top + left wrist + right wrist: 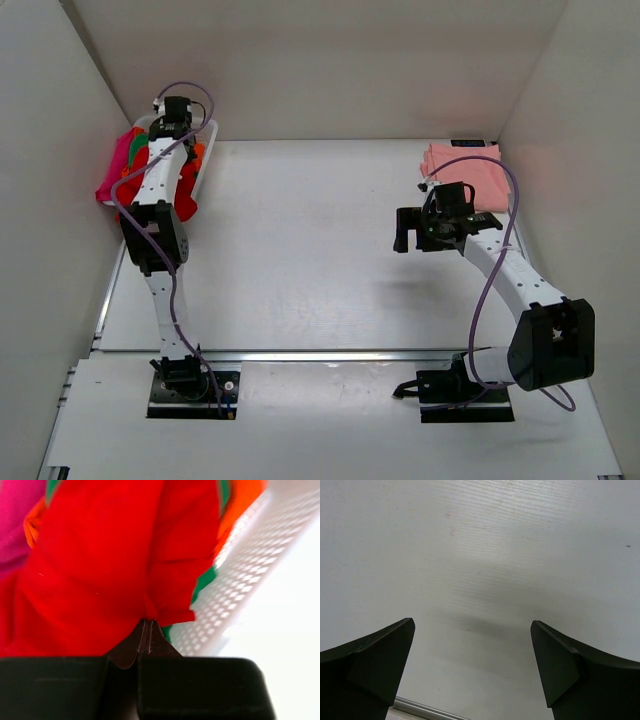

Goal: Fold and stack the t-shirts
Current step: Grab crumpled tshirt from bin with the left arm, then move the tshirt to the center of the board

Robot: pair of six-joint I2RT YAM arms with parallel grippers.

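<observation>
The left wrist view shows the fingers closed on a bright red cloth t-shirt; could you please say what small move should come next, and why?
Probably a short lift of the left gripper, drawing the bright red cloth t-shirt clear of the white plastic lattice basket: its jaws are shut on a fold of it, while the right gripper hangs open above the white table.

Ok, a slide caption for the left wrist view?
Left gripper shut on the hem of the red t-shirt, white lattice basket alongside.
</observation>
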